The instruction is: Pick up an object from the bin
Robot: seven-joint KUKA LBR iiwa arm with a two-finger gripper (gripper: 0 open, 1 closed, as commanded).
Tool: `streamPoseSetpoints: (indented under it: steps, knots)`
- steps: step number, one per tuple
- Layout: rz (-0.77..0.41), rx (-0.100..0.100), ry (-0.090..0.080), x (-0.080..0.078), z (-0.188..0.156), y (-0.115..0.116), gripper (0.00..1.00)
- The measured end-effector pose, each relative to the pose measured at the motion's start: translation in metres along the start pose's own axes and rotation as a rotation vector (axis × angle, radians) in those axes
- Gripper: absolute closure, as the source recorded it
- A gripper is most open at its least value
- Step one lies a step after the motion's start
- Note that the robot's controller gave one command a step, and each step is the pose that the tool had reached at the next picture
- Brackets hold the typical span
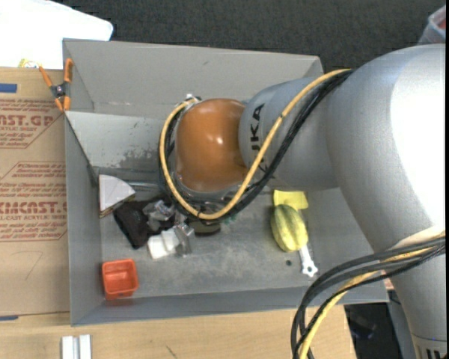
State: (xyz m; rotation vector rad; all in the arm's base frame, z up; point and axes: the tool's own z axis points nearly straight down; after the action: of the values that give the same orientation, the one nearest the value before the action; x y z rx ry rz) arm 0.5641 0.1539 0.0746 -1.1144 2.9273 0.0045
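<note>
Whether the jaws stand wide or narrow cannot be told under the orange wrist cover (209,144). The arm reaches in from the right and points straight down, its gripper (176,232) low over the bin's (209,69) floor, just beside 1 small white piece (160,247) and 1 black object (133,225). 1 red block (120,277) lies apart, front left.

I see a small white chunky piece (159,247) lying on the floor of the bin (232,271), at about 8 o'clock from the bin's middle, just beside the gripper (178,230). At its 10 o'clock, touching or nearly so, lies a flat black thing (133,224), slanted across the floor. I cannot tell whether the white piece is gripped
</note>
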Motion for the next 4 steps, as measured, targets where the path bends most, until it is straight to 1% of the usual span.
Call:
streamPoseSetpoints:
  steps: [4]
  knots:
    - [0.0,0.0,0.0,0.0001,0.0001,-0.0001,1.0]
